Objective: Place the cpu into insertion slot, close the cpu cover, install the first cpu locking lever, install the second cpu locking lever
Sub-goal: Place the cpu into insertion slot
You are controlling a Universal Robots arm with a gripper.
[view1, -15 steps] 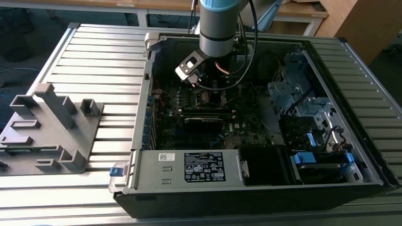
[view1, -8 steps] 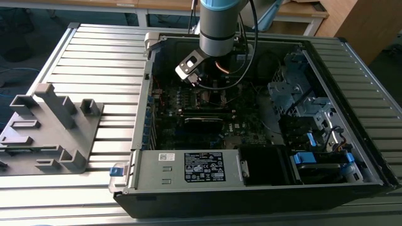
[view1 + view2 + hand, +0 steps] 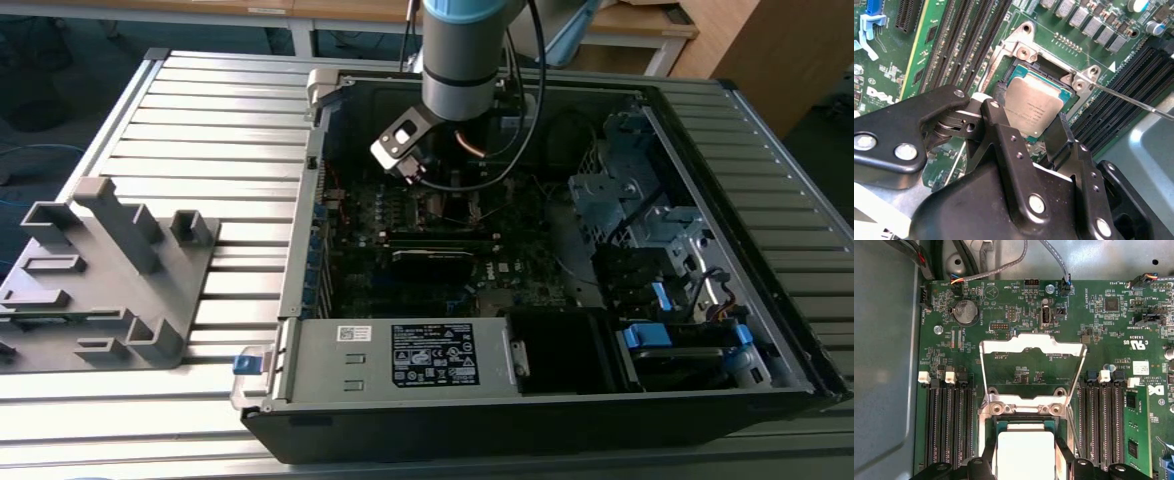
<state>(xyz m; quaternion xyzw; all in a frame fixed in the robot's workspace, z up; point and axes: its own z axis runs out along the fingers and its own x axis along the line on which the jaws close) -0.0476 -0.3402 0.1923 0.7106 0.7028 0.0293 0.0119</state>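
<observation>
Gripping the cpu (image 3: pixel 1036 105) by two opposite edges with the end effector (image 3: pixel 1030 107), right down at the insertion slot (image 3: pixel 1024 67). Showing the cpu cover (image 3: pixel 1031 341) tipped up open, just beyond the slot.

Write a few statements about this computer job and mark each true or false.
1. The cover is folded down over the socket. False: the cover stands open, swung back from the socket.
2. The claw has the chip between its fingers at the socket. True.
3. The computer case lies open on a slatted table. True.
4. A grey rack stands at the exterior view's right of the case. False: the grey rack stands at that view's left.
</observation>
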